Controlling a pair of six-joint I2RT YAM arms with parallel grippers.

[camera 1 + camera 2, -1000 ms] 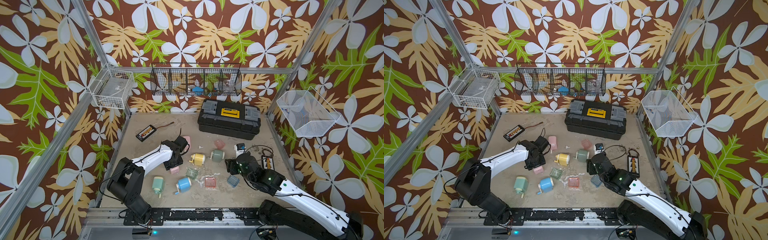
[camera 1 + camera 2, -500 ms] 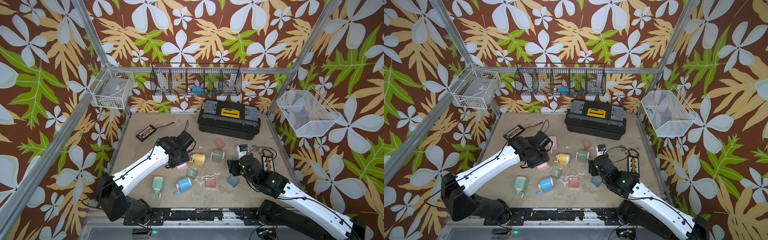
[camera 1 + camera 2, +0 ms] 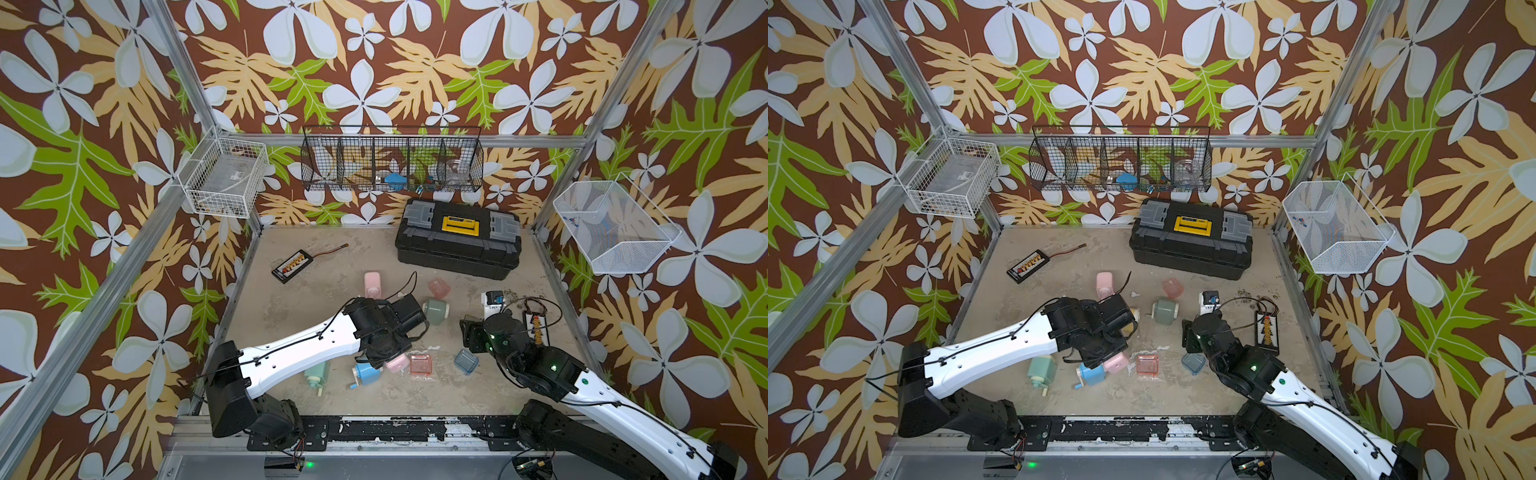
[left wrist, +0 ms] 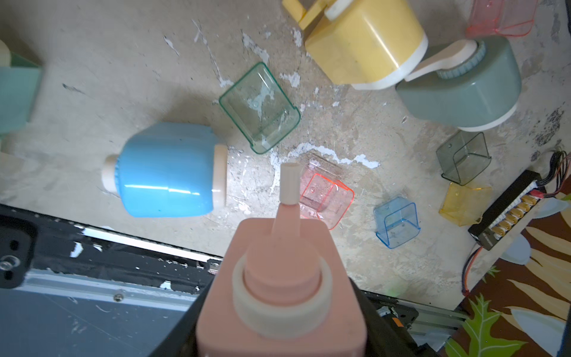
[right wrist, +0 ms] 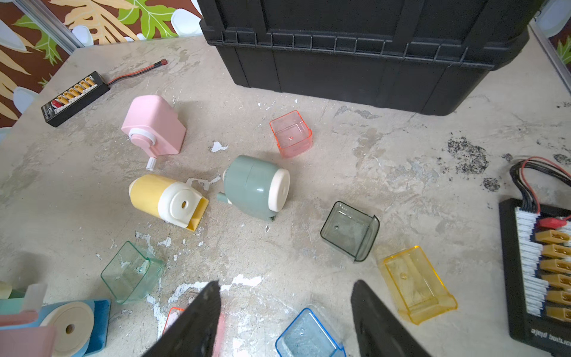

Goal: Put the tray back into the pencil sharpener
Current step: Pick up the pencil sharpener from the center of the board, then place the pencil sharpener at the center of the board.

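pink sharpener (image 4: 281, 293) is gripped in the left hand (image 3: 384, 355), beside the blue sharpener (image 3: 368, 372). right hand (image 5: 285, 309) stands open near the blue tray (image 5: 309, 337).

**Six sharpeners and six trays counted**

Six sharpeners are counted: pink sharpener (image 5: 153, 123), second pink sharpener (image 4: 281, 293), yellow sharpener (image 5: 167, 201), grey-green sharpener (image 5: 256, 185), blue sharpener (image 4: 168, 170), mint sharpener (image 3: 318, 372). Six clear trays are counted: pink tray (image 5: 292, 134), red tray (image 4: 327, 201), green tray (image 5: 131, 272), grey tray (image 5: 350, 230), yellow tray (image 5: 415, 284), blue tray (image 4: 397, 222). Two connector boards are seen: first board (image 3: 292, 266), second board (image 3: 1266, 330). One toolbox (image 3: 457, 245) is found. Three wire baskets are hung: white basket (image 3: 224, 183), black basket (image 3: 390, 166), second white basket (image 3: 615, 228).
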